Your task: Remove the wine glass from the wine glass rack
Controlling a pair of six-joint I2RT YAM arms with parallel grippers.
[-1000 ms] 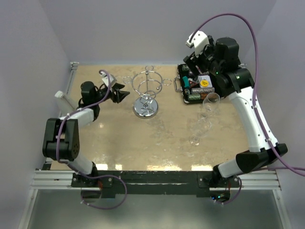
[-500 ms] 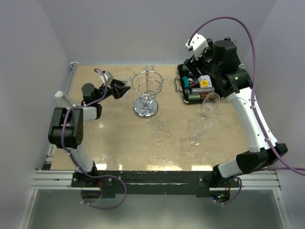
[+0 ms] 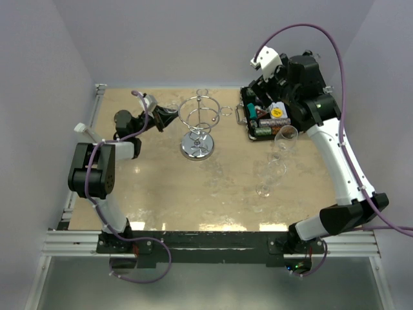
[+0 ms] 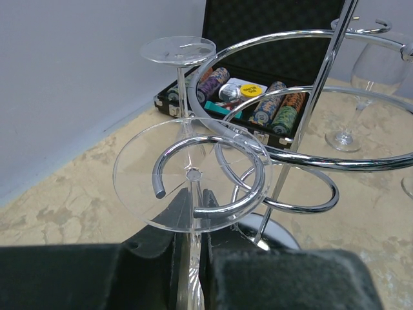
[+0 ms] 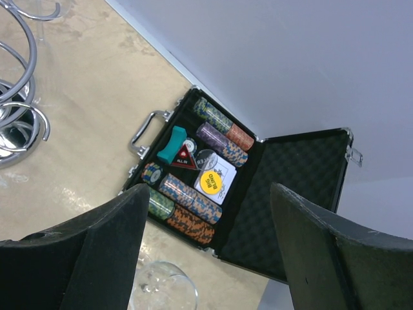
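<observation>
The chrome wine glass rack (image 3: 199, 126) stands mid-table, with a round mirror base and wire loops around a top ring. A clear wine glass (image 4: 187, 177) hangs upside down in the loop nearest my left gripper, its foot disc resting on the loop (image 4: 219, 174). My left gripper (image 4: 191, 213) is at the rack's left side (image 3: 169, 115), shut on this glass's stem just under the foot. A second glass foot (image 4: 177, 50) sits on a farther loop. My right gripper (image 5: 210, 245) (image 3: 261, 81) is open and empty, high over the case.
An open black case (image 3: 264, 115) of poker chips lies at the back right and also shows in the right wrist view (image 5: 206, 174). Two wine glasses stand on the table, one (image 3: 286, 138) beside the case and one (image 3: 271, 175) nearer the front. Walls close in on both sides.
My left gripper has moved up and right, from beside the rack to its left loop, and now clamps the hanging glass's stem. The right arm has barely moved.
</observation>
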